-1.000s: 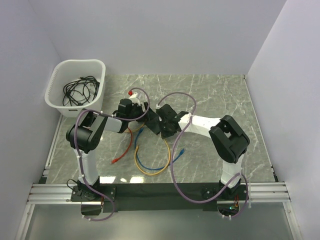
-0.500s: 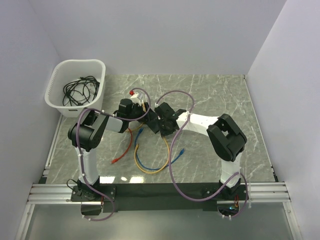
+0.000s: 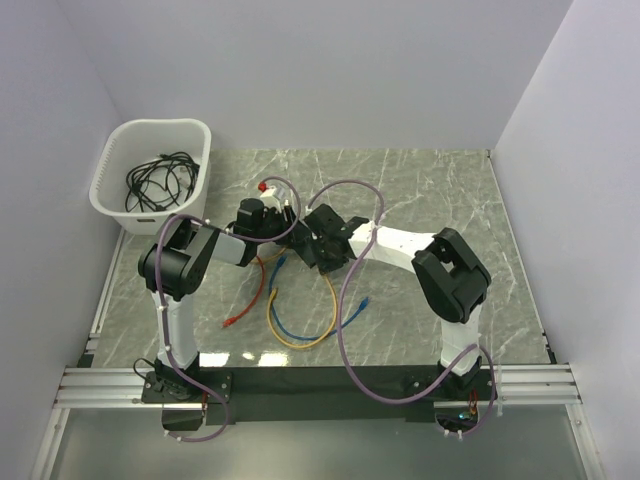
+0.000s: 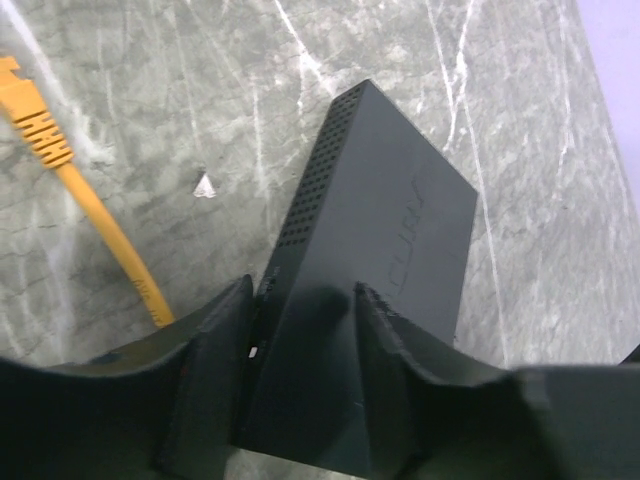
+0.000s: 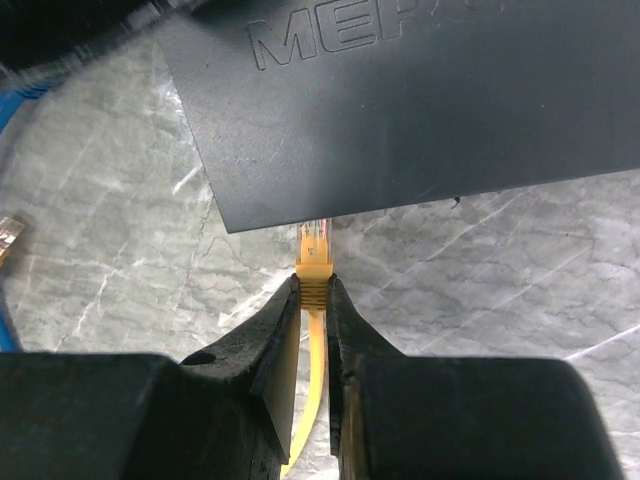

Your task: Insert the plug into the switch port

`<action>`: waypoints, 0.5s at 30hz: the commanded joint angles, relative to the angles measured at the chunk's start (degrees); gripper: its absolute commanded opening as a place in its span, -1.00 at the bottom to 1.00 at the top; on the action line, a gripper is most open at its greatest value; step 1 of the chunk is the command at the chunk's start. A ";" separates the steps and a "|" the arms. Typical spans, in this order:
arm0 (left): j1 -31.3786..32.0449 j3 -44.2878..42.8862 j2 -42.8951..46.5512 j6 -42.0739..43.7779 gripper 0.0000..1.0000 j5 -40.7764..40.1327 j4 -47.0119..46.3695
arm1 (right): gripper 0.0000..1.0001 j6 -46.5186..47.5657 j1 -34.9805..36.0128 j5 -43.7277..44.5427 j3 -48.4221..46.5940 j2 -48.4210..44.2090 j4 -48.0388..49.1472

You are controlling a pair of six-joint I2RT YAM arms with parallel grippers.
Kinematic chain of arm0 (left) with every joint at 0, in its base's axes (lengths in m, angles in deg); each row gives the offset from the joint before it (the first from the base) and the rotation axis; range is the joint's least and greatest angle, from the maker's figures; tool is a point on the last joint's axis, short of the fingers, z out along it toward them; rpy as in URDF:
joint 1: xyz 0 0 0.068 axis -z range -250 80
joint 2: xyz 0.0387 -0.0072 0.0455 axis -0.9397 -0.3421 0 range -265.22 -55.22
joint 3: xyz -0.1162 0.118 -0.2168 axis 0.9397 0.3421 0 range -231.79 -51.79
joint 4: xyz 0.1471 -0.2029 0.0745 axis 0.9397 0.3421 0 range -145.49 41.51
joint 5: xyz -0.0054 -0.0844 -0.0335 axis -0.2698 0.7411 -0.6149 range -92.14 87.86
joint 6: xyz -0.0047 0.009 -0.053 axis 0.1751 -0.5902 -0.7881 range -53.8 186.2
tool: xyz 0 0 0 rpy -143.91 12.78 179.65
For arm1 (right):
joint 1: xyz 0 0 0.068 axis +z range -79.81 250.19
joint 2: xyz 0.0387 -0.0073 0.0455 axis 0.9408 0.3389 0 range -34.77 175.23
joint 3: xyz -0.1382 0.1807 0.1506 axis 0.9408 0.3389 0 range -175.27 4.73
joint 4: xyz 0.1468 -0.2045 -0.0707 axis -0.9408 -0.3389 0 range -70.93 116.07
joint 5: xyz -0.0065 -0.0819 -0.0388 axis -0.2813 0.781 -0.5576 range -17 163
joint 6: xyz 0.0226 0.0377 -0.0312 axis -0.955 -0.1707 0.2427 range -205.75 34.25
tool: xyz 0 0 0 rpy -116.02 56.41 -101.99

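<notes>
You worked on a grey marbled table (image 3: 440, 185), boxed in by plain white walls (image 3: 330, 70) on the left, far and right, with a metal rail (image 3: 330, 385) along its near edge, under even light.

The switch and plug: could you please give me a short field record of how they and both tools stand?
switch: flat black box with a vented side
plug: yellow, tip at the switch's edge; whether it is seated is hidden
right tool: shut on the plug
left tool: straddles the switch; grip unclear
</notes>
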 commanded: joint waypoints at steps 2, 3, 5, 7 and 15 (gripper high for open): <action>0.50 1.30 -1.37 0.59 -0.07 2.24 0.55 | -1.00 0.24 0.44 0.89 -3.04 1.09 3.19; 0.50 1.47 -1.46 0.67 -0.09 2.42 0.46 | -1.00 0.24 0.53 1.42 -2.78 1.18 3.36; 0.50 1.91 -1.37 0.76 -0.11 2.94 -0.07 | -1.00 0.59 0.53 2.04 -2.43 1.27 3.97; 0.50 2.70 -1.54 0.76 -0.10 3.64 -0.86 | -1.00 1.56 0.44 3.00 -1.99 1.10 4.24; 0.85 4.20 -1.19 1.73 -0.07 6.90 -3.50 | -1.00 6.21 0.53 6.34 -2.51 -0.31 3.89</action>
